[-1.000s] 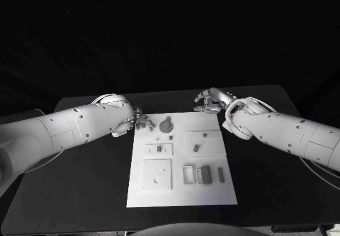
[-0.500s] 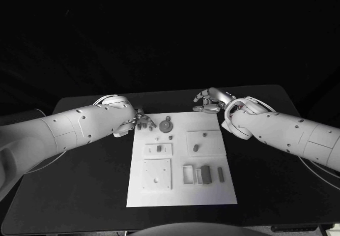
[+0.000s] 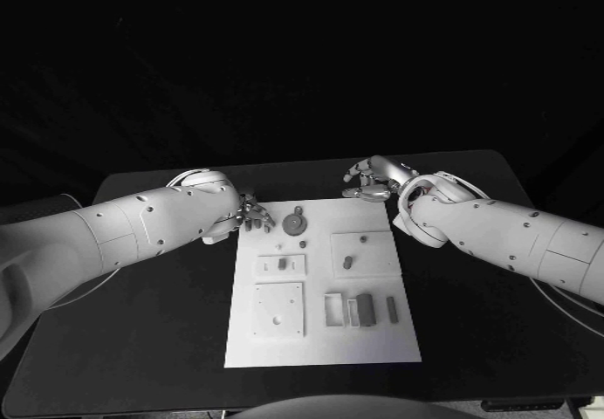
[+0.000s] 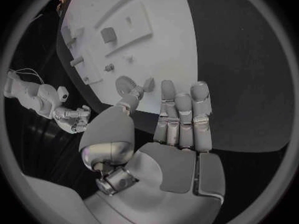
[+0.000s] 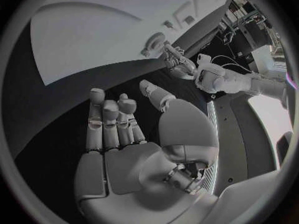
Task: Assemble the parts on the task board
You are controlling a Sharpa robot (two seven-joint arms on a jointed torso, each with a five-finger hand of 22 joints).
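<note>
The white task board [image 3: 321, 336] lies in the middle of the black table. At its far end sits a round grey disc part [image 3: 295, 223]. Small grey parts lie in raised white plates: a peg [image 3: 346, 260], a small block [image 3: 284, 263], and taller blocks [image 3: 365, 310] in a frame near the front. My left hand [image 3: 254, 215] hovers at the board's far left corner, fingers bent and empty [image 4: 181, 129], close to the disc [image 4: 126, 86]. My right hand [image 3: 372, 182] is beyond the board's far right corner, fingers apart and empty [image 5: 121, 134].
A square white plate [image 3: 279, 310] with small holes occupies the board's front left. Bare black table [image 3: 139, 332] spreads to both sides and in front of the board. The right wrist view shows my left hand [image 5: 177, 62] across the board [image 5: 87, 40].
</note>
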